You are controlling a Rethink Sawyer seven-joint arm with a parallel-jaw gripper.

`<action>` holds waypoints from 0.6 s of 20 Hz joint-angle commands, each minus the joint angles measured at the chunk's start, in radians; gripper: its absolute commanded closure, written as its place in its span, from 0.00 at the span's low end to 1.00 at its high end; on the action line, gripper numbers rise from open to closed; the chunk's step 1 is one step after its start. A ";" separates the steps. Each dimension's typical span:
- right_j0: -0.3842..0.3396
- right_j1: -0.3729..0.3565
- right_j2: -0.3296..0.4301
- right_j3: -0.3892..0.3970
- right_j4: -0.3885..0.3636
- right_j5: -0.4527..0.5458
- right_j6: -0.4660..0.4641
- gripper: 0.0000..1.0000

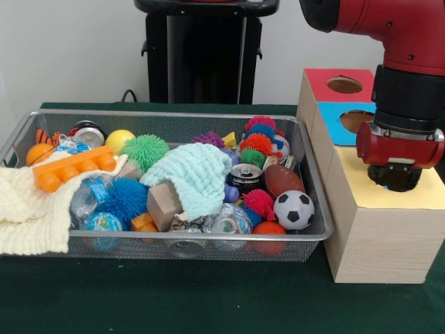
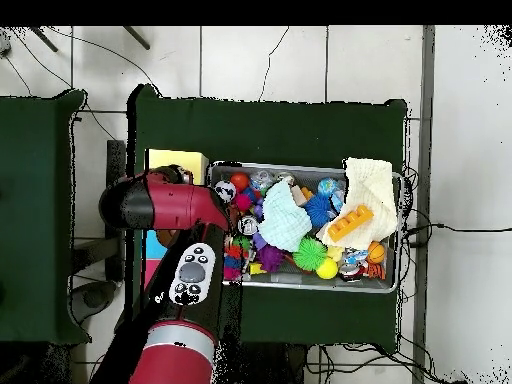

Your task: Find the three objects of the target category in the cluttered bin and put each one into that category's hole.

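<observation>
Nearest us, the dark green cloth surface (image 1: 208, 299) carries the wide silver wire-mesh bin (image 1: 174, 240), w/ a row of light wooden boxes just beside its end. The closest box has a yellow top (image 1: 368, 188); behind it sit a blue-topped box (image 1: 344, 115) and a red-topped box (image 1: 337, 83), each w/ a round hole showing. We see the red and black arm's hand (image 1: 395, 177) down over the yellow top, right where its hole would be, so that hole is hidden. We can't tell if the hand is apart or together. In the bin: a mint-green knitted cloth (image 1: 198, 174), a cream knitted cloth (image 1: 31, 209) draped over the rim, a black-and-white mini soccer ball (image 1: 293, 210), an orange plastic brick (image 1: 73, 169). We can't make out any printed multicoloured rags among the clutter.
</observation>
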 commanded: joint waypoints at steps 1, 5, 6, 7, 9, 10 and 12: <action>-0.045 -0.038 0.054 0.018 -0.010 0.031 0.144 0.00; -0.054 -0.057 0.056 0.028 -0.020 0.039 0.126 0.00; -0.060 -0.061 0.064 0.035 -0.023 0.022 0.122 1.00; -0.061 -0.062 0.066 0.035 -0.023 0.022 0.121 1.00; -0.064 -0.062 0.070 0.035 -0.024 0.022 0.118 1.00; -0.055 -0.060 0.055 0.023 -0.027 0.037 0.117 1.00; -0.038 -0.067 0.038 0.033 -0.026 0.030 0.136 1.00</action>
